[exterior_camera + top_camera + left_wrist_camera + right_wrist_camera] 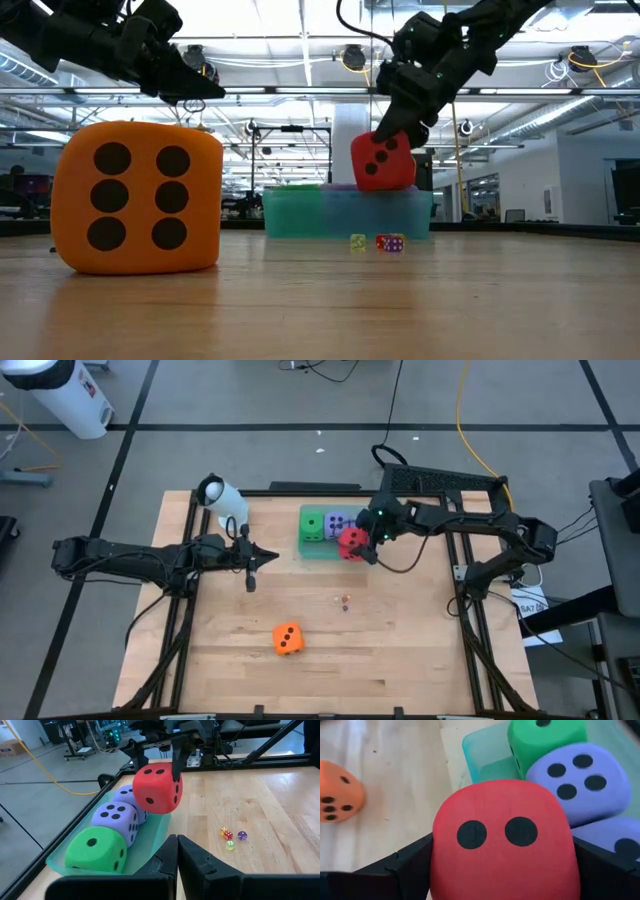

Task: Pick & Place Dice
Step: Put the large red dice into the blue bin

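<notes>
While right gripper [366,543] clamps red die [352,543] wide-jawed, die hangs above tray's [318,551] three-o'clock edge; green die lies toward nine o'clock. Left gripper [262,557] shut, empty, idle. Orange die [288,639] at six o'clock, nearer left arm.

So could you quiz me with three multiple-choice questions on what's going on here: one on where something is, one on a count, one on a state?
1. Where is the orange die?
A. In the teal tray
B. Alone on the table's near part
C. In the left gripper

2. How many big dice lie in the teal tray?
A. One
B. Three
C. Five

3. What is the right gripper doing?
A. Holding the red die
B. Hanging empty
C. Pressing the table

Answers: 1 B, it sits by itself on bare wood. 2 B, one green and two purple. 3 A, its jaws flank the red die above the tray's edge.
</notes>
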You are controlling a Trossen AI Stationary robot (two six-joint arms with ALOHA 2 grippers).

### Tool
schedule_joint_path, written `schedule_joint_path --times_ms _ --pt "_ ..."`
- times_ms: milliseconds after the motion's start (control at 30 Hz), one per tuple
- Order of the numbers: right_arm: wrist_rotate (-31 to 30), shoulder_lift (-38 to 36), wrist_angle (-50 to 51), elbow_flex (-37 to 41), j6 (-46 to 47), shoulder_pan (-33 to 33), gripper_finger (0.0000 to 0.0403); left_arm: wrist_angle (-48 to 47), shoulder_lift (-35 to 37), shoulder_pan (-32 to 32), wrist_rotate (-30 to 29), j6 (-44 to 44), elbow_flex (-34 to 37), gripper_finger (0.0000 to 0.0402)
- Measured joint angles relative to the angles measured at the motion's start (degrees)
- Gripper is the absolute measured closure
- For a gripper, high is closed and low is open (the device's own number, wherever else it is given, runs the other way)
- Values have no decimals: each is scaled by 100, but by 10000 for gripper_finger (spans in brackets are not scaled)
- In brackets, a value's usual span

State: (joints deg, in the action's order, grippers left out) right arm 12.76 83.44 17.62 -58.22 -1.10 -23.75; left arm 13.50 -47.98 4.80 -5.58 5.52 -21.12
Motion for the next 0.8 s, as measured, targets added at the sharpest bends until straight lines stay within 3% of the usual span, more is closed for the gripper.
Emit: schedule_joint_path --times_ms 100,333,533,700,800 --pt "-371 0 -20 69 -164 142 45 0 -1 0 0 0 0 380" --pt "-211 -11 -417 350 -122 248 45 2 1 0 2 -2 0 380" --pt "-276 -213 -1162 391 612 250 45 3 1 0 4 -28 0 380" --pt "-848 -291 -1736 248 1538 277 45 4 1 0 7 -35 0 380" --pt "-1565 -282 -1702 205 1948 422 45 7 0 0 7 -48 0 380"
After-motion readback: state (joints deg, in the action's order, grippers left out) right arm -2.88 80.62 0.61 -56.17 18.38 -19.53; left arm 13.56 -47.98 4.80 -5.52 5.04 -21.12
